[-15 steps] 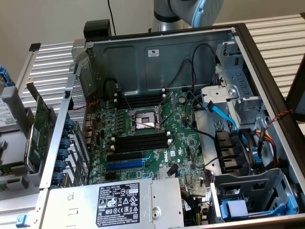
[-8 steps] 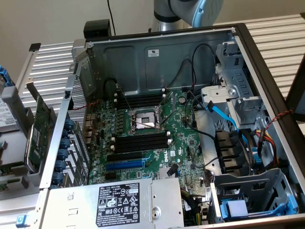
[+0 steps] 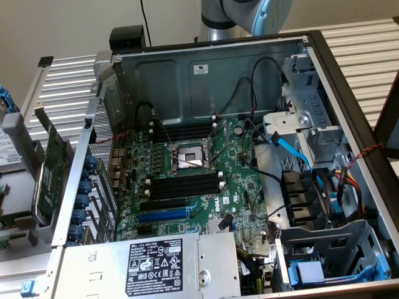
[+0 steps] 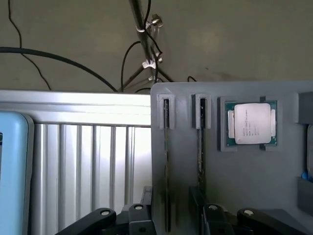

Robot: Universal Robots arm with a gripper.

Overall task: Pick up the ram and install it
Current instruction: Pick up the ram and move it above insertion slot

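Note:
Two rams stand edge-on in narrow slots of a grey holder (image 4: 234,186): one ram (image 4: 166,147) and a second ram (image 4: 201,142) beside it. My gripper (image 4: 171,208) hovers over the holder, open, its dark fingers (image 4: 146,196) either side of the first ram's near end without gripping it. In the exterior view the open computer case (image 3: 206,68) shows the motherboard with black memory slots (image 3: 186,185) below the CPU socket (image 3: 190,156) and another bank of memory slots (image 3: 184,132) above it. The arm (image 3: 240,15) reaches away behind the case.
A CPU chip (image 4: 251,123) sits in a recess of the holder. The holder rests on a ribbed metal table (image 4: 88,161). A green expansion card (image 3: 50,168) stands outside the case on the exterior view's left. Cables (image 3: 293,152) and a power supply (image 3: 149,265) crowd the case.

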